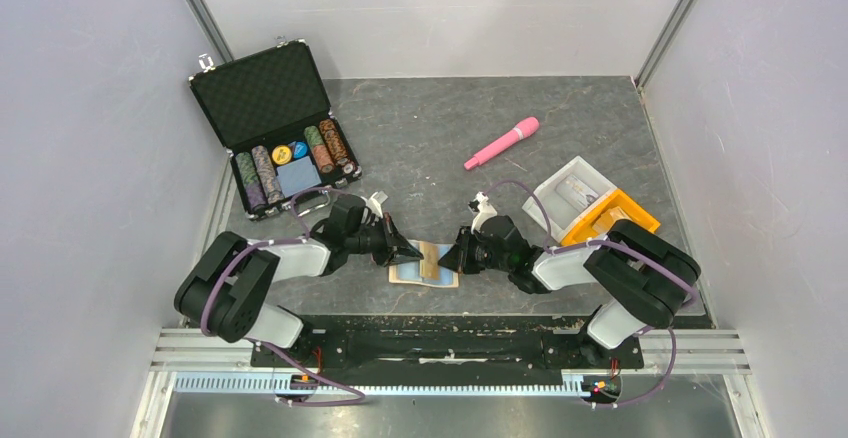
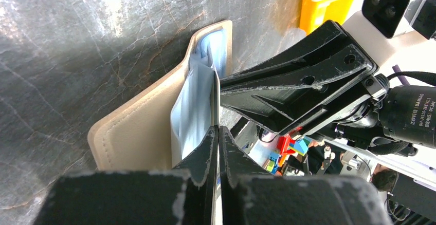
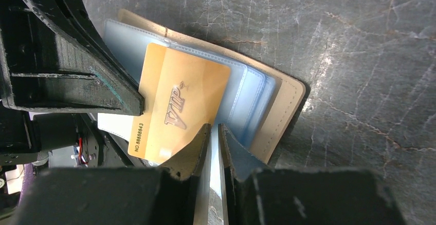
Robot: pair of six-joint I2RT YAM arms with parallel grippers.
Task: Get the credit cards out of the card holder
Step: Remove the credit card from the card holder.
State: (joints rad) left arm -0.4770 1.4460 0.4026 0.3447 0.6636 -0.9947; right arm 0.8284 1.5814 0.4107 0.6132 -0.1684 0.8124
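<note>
The tan card holder [image 1: 425,270] lies open on the dark table between my two grippers, its pale blue sleeves fanned up. In the right wrist view a gold credit card [image 3: 180,96] marked VIP sticks halfway out of the sleeves of the card holder [image 3: 280,107]. My right gripper [image 3: 213,128] is shut on a thin pale blue sleeve edge. My left gripper [image 2: 218,130] is shut on a thin sheet seen edge-on beside the card holder [image 2: 139,132]; in the right wrist view its finger lies over the gold card's edge. From above, the left gripper [image 1: 408,252] and right gripper [image 1: 458,256] face each other.
An open black poker-chip case [image 1: 275,128] stands at the back left. A pink wand-like object [image 1: 502,143] lies at the back middle. An orange tray [image 1: 610,216] and a clear tray [image 1: 575,188] sit at the right, close to the right arm.
</note>
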